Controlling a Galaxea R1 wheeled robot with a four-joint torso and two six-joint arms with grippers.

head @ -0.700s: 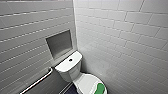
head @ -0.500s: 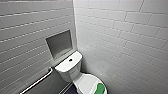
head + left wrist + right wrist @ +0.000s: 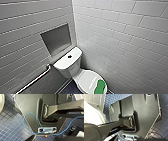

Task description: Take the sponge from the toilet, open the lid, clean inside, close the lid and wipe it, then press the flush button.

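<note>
Plainly bright green, peanut-shaped sponge [image 3: 100,87] flat on closed white lid [image 3: 86,78]

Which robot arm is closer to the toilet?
Probably the right. The toilet looms large beside the right wrist, while the left wrist hangs over the blue floor tiles with a pale curved edge farther off.

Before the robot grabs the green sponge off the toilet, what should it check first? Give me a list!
1. The white rounded-oval plastic lid is shut: ok.
2. The bright green peanut-shaped soft sponge lies on the lid: ok.
3. The small dark round flush button on the flat white tank top is uncovered: ok.
4. Sponge well inside the head view: not ok, it sits at the bottom edge.
5. The silver metal grab bar stands apart from the lid: ok.
</note>
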